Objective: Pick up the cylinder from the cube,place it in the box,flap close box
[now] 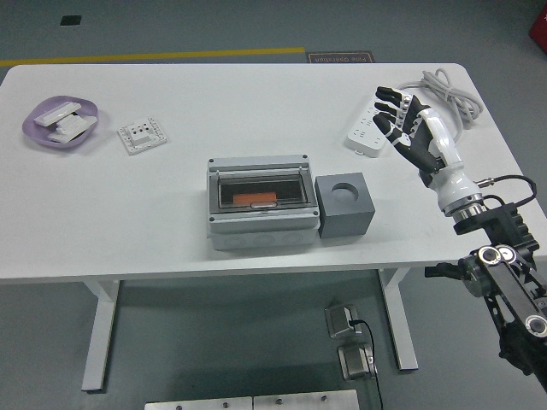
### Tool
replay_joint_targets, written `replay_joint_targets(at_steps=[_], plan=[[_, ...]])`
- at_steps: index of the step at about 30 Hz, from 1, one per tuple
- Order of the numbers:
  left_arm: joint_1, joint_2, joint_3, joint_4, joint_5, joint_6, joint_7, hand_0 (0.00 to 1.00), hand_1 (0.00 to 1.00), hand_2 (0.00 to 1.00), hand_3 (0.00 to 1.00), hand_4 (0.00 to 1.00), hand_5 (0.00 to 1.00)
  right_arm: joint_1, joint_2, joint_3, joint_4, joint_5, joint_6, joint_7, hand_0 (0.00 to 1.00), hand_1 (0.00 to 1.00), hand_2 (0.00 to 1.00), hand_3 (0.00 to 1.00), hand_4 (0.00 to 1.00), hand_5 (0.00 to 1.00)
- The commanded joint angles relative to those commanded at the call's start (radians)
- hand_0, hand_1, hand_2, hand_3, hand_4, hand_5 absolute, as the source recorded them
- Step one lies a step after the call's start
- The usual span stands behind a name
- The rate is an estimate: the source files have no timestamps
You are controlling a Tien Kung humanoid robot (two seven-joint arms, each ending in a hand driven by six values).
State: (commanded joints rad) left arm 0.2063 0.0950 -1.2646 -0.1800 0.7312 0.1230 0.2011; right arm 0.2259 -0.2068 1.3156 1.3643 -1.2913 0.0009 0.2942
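The robot hand (408,128) hangs over the worktop's (171,213) right side, fingers spread and holding nothing, its fingertips above the near end of a white power strip (376,124) that lies toward the far right corner. No left arm shows.

The cube (344,206) sits just left of and nearer than the hand, toward the near edge, touching or almost touching the right wall of the box (261,203). Its round socket looks empty. An orange piece (255,199) (likely the cylinder, though too small to be sure) shows behind the box's clear flap (261,189), which seems to lie down over the opening.

So my reading is that pick, place and close are all done, or nearly, and the hand is at the tail of the task. What is left, if anything, is to confirm the flap is latched; that would call for a reach left across the cube without knocking it.

Farther out, a small white plate (142,136) and a lilac dish (58,122) of white parts sit near the far left corner. Beyond the worktop is grey floor with a yellow line (154,56) past the far edge.
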Motion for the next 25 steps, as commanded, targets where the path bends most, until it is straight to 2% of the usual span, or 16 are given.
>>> replay_joint_targets(at_steps=[6, 12, 25], plan=[[0.001, -0.01, 0.01, 0.0, -0.01, -0.002, 0.001, 0.666, 0.684, 0.653, 0.68, 0.634, 0.168, 0.022, -0.003, -0.04, -0.003, 0.006, 0.001, 0.002, 0.865, 0.845, 0.831, 0.808, 0.998, 0.599], [0.013, 0.0, 0.035, 0.0, -0.029, -0.011, -0.005, 0.666, 0.684, 0.653, 0.679, 0.634, 0.169, 0.043, -0.011, -0.066, 0.0, 0.029, -0.003, 0.014, 0.865, 0.845, 0.828, 0.807, 0.998, 0.6], [0.016, -0.008, 0.023, 0.0, -0.028, -0.017, -0.009, 0.666, 0.685, 0.652, 0.678, 0.634, 0.169, 0.021, -0.015, -0.033, 0.014, 0.017, -0.005, 0.017, 0.855, 0.833, 0.814, 0.795, 0.997, 0.596]])
